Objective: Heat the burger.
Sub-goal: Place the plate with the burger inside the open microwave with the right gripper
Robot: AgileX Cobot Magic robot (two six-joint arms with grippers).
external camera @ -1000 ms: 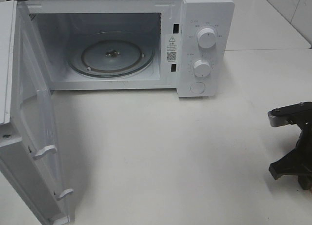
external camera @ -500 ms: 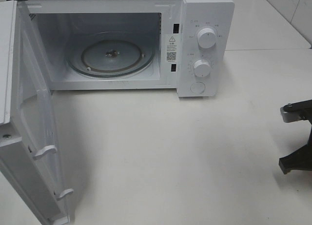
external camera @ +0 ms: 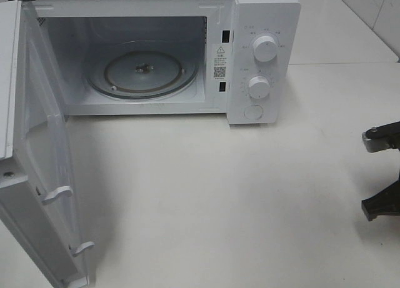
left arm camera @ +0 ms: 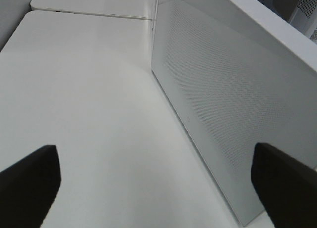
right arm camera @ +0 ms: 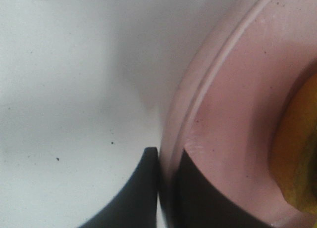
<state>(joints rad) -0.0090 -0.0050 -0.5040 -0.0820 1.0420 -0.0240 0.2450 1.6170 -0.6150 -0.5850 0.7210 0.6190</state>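
In the right wrist view my right gripper (right arm camera: 166,163) is shut on the raised rim of the round pink plate (right arm camera: 233,104), one dark finger on each side of it. At that picture's edge a yellow-brown sliver of the burger (right arm camera: 299,149) lies on the plate; the rest of it is out of view. The exterior high view shows only dark parts of the right arm (external camera: 382,175) at the far right edge, not the plate or burger. My left gripper (left arm camera: 156,188) is open and empty, close beside the microwave's white perforated door panel (left arm camera: 228,104).
The white microwave (external camera: 262,57) stands at the back with its door (external camera: 37,163) swung wide open to the left. Its glass turntable (external camera: 142,69) is bare. Two knobs (external camera: 265,49) and a round button are on its right panel. A white tabletop (external camera: 206,194) lies in front.
The right arm has slid further right, nearly leaving the exterior high view. The microwave and its door have not moved.
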